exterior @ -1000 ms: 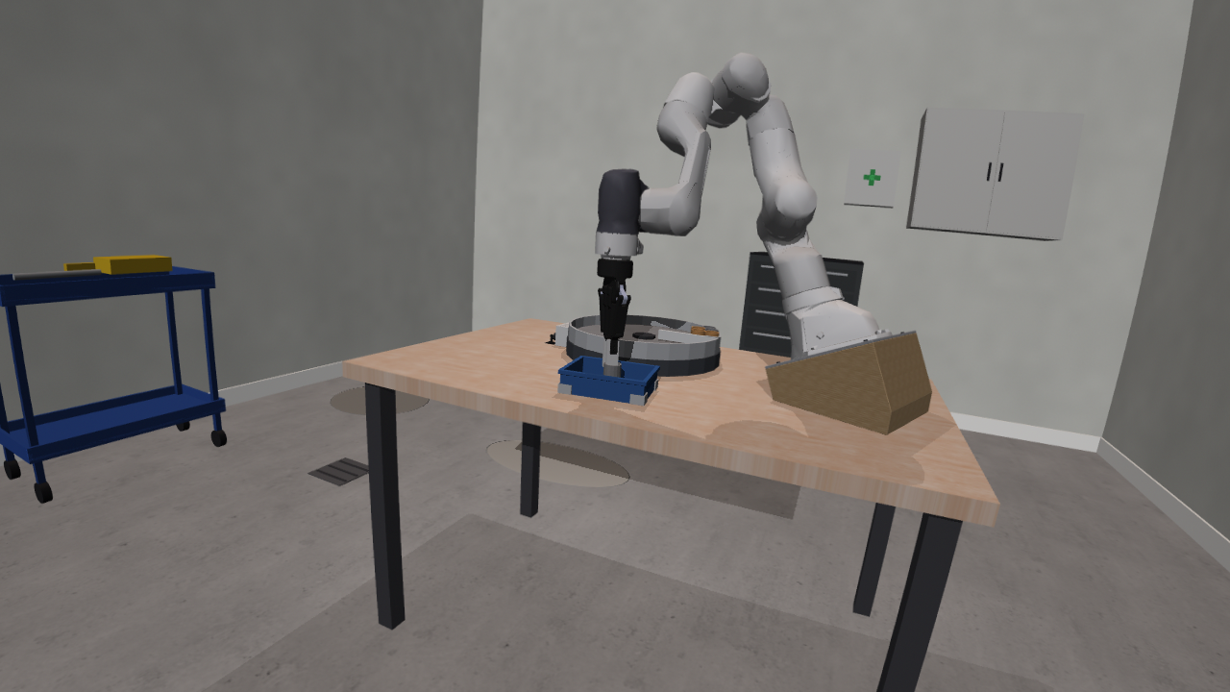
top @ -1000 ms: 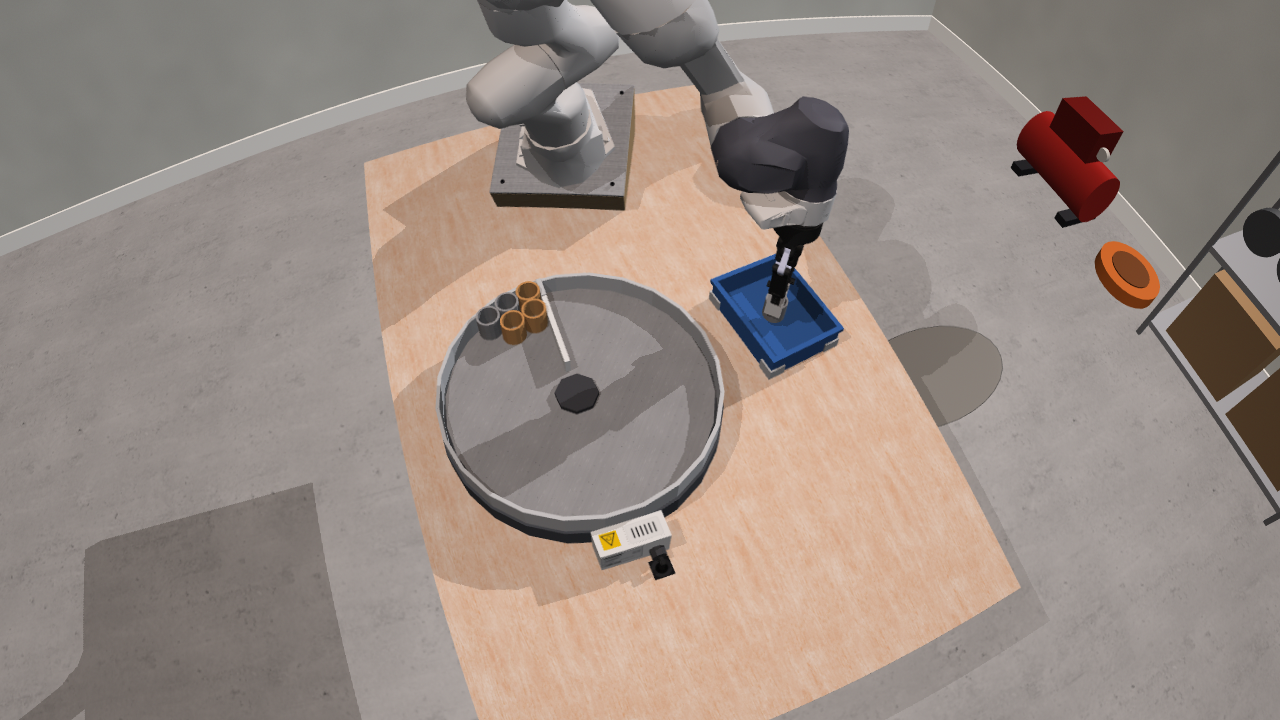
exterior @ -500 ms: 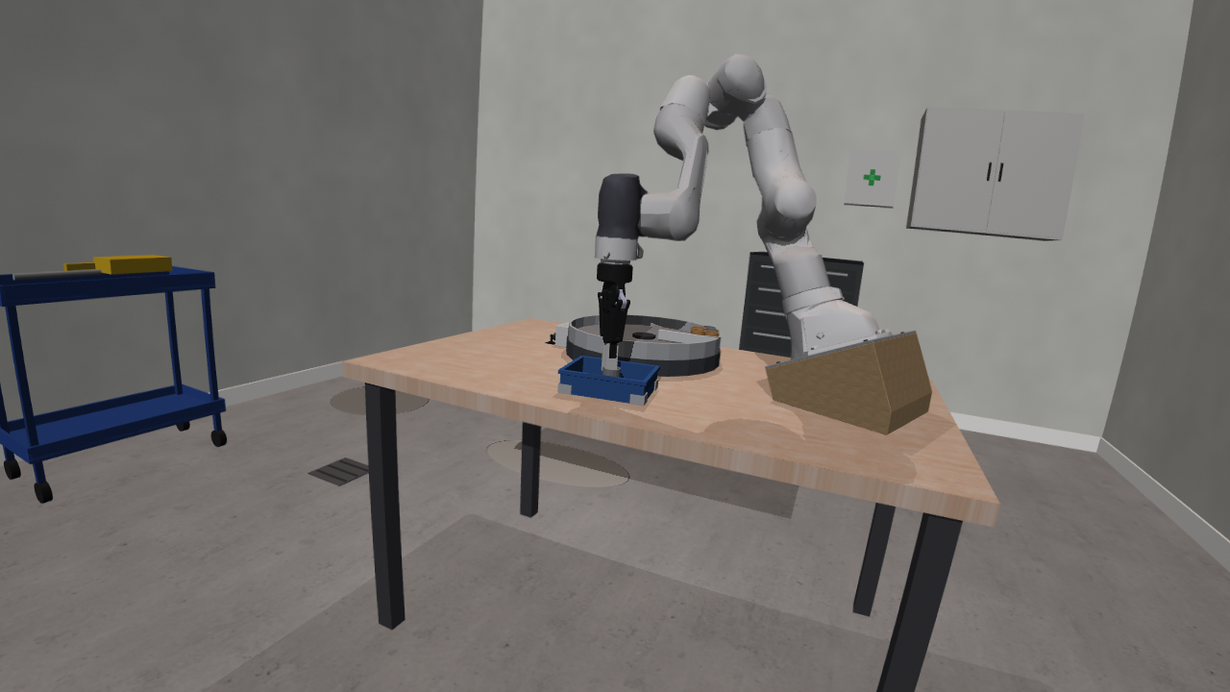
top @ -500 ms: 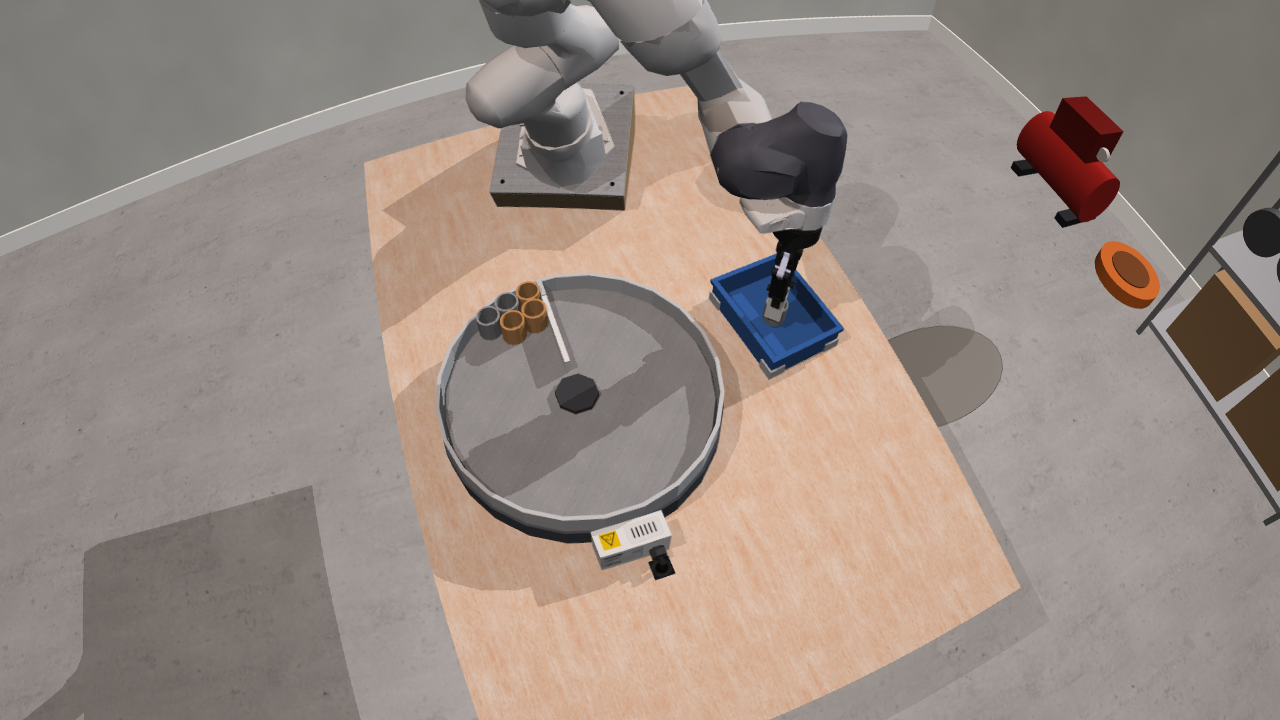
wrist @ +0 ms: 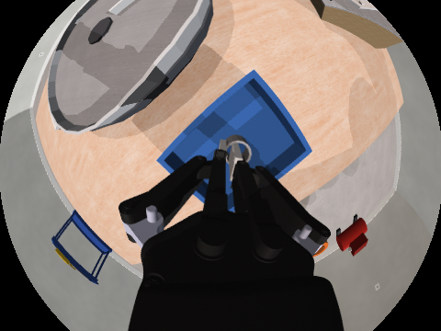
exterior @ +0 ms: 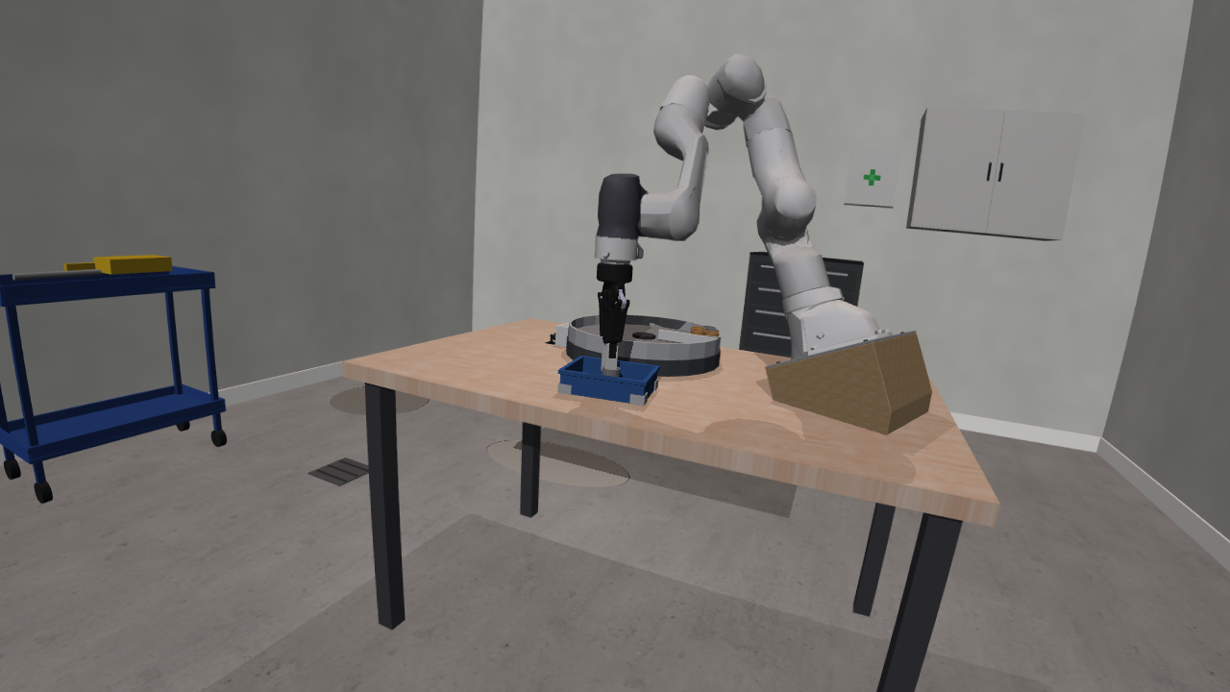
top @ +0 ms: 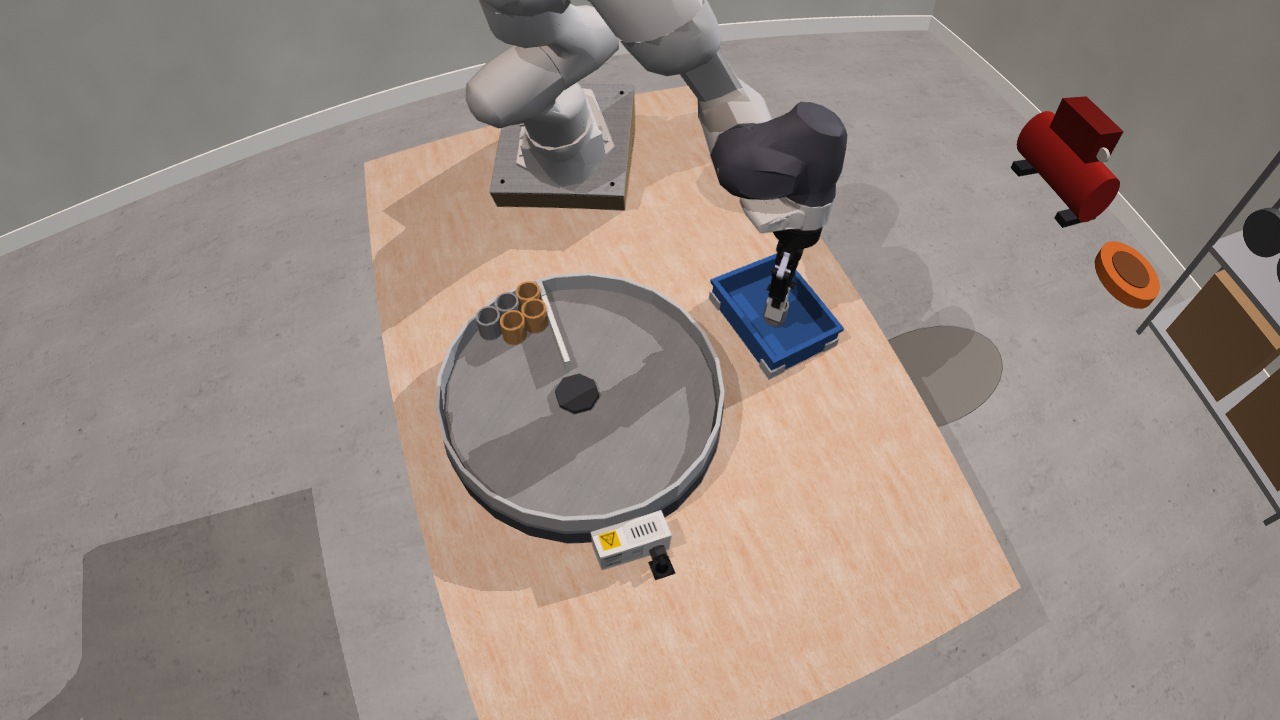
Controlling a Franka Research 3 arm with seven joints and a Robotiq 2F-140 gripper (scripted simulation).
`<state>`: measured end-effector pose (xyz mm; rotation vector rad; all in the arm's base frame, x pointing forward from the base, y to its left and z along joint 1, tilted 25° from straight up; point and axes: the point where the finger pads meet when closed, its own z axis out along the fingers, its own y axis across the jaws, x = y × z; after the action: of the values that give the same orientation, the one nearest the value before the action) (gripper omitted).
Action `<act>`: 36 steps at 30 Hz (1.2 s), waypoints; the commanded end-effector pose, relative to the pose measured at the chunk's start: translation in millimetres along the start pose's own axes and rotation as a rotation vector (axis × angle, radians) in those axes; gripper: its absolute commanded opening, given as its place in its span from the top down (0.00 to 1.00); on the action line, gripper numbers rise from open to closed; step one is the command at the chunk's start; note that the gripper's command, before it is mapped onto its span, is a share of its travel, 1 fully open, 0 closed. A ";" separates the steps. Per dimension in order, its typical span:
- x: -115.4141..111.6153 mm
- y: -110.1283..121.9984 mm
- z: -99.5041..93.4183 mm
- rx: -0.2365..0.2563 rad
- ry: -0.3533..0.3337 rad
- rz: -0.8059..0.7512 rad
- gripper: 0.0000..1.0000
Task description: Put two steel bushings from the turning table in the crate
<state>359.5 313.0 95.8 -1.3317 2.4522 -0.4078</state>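
My gripper points down inside the blue crate. It is shut on the wall of one steel bushing, a grey ring with one finger inside it. Whether the bushing touches the crate floor is unclear. I see no other bushing in the crate, though the fingers hide part of it. On the turning table, two steel bushings stand beside three bronze ones, bunched against the rim.
A white divider bar runs from the turning table's rim toward its dark hub, next to the bushings. The turning table's raised wall stands beside the crate. A white drive box sits at its front edge. The arm's base block is behind.
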 end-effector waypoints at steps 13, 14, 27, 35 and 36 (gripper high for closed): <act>-1.7 0.1 -0.3 -0.001 -0.004 0.008 1.00; -1.7 0.1 -0.3 -0.001 -0.004 0.008 1.00; -1.7 0.0 0.2 -0.001 -0.004 0.008 1.00; -2.0 -0.1 2.3 -0.001 -0.004 0.008 1.00; -2.0 -0.2 2.6 -0.001 -0.004 0.008 1.00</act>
<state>360.2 313.3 93.9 -1.3328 2.4520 -0.4079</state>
